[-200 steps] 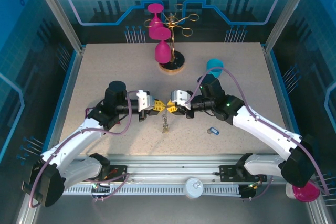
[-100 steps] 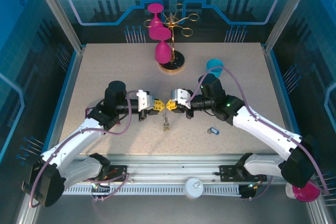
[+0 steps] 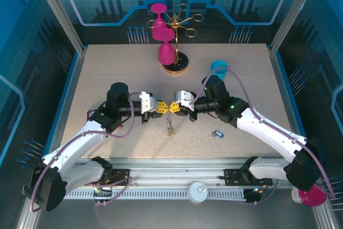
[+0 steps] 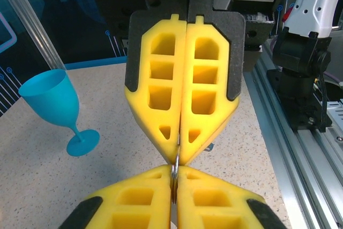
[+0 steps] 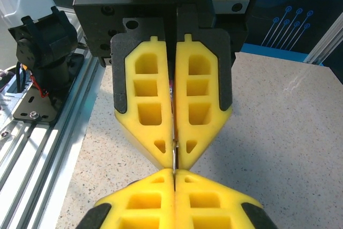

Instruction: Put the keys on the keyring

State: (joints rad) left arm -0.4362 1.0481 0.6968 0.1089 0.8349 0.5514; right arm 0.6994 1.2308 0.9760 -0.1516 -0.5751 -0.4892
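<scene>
At mid-table my left gripper (image 3: 165, 109) and right gripper (image 3: 175, 109) meet tip to tip, both shut. A thin metal loop of the keyring (image 4: 175, 171), seen edge-on, is pinched in the left fingertips and reaches up into the right gripper (image 4: 181, 153). The right wrist view shows the same metal sliver (image 5: 174, 153) bridging the left gripper (image 5: 174, 148) and my own right fingertips (image 5: 155, 186). A short chain of links with small keys (image 3: 169, 127) hangs below the junction. One blue-headed key (image 3: 217, 133) lies on the table right of it.
A teal goblet (image 3: 218, 68) stands behind the right arm. The gold wire rack (image 3: 185, 24) with pink goblets (image 3: 165, 52) stands at the back centre. Another pink goblet (image 3: 311, 197) sits off the table at the near right. An aluminium rail (image 3: 177, 175) runs along the near edge.
</scene>
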